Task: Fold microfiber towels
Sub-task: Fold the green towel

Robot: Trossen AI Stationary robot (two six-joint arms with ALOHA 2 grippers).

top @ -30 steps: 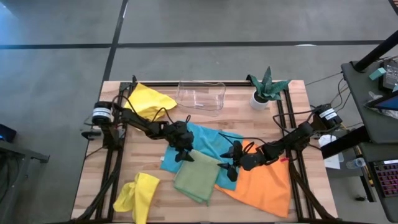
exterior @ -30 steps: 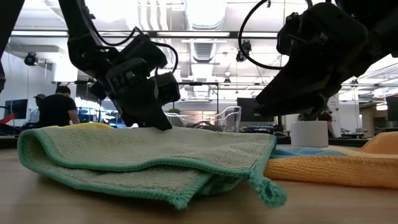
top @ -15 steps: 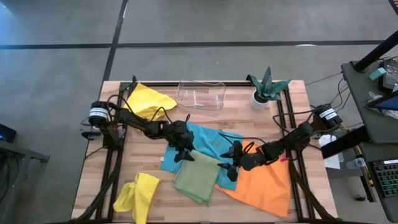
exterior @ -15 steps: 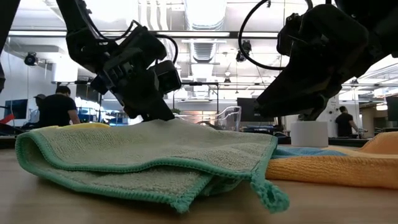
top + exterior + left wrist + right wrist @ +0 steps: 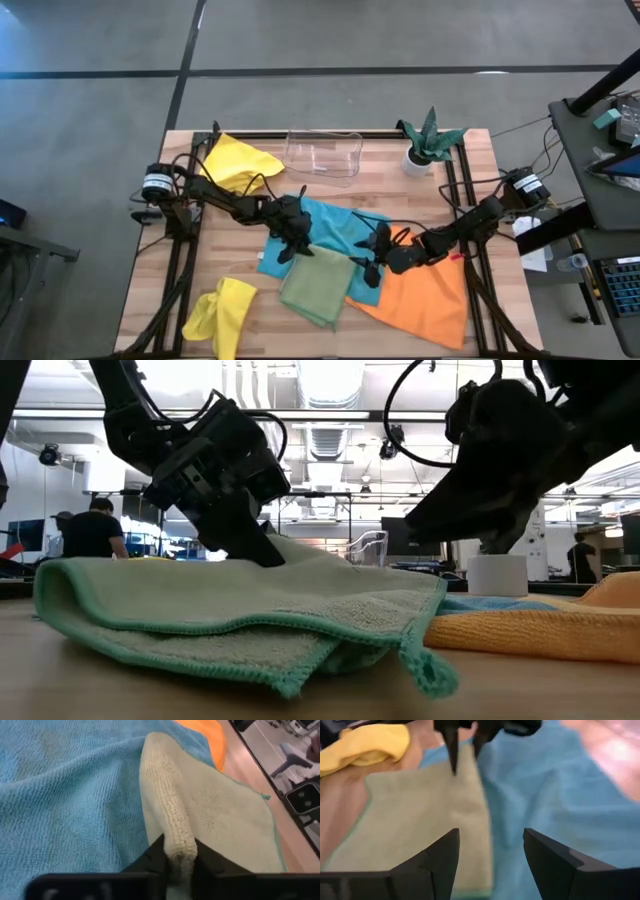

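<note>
- The left claw (image 5: pixel 291 243) sits near the middle of the surface (image 5: pixel 150 300), its fingers pinched together on a raised ridge at the edge of the sage green towel (image 5: pixel 315 283); the left wrist view shows that fold squeezed between the two dark fingers (image 5: pixel 152 860).
- That green towel lies folded toward the front, its edge overlapping the turquoise towel (image 5: pixel 335 228), which is spread flat beneath it.
- In the low view the green cloth is lifted into a small peak where the claw grips it, with the doubled layers sagging toward the near edge.
- The right claw (image 5: pixel 366 256) hangs just beside the green towel's other side, over the turquoise one, fingers apart and holding nothing; its wrist view looks past the spread fingers (image 5: pixel 442 852) at both cloths.
- The orange towel (image 5: pixel 420 295) lies flat toward the front right, partly under the right arm and touching the turquoise one.
- One yellow towel (image 5: pixel 240 160) is bunched at the back left corner; the other yellow towel (image 5: pixel 220 312) is crumpled at the front left.
- A clear plastic tray (image 5: pixel 323 153) and a small potted plant (image 5: pixel 428 140) stand along the back edge.
</note>
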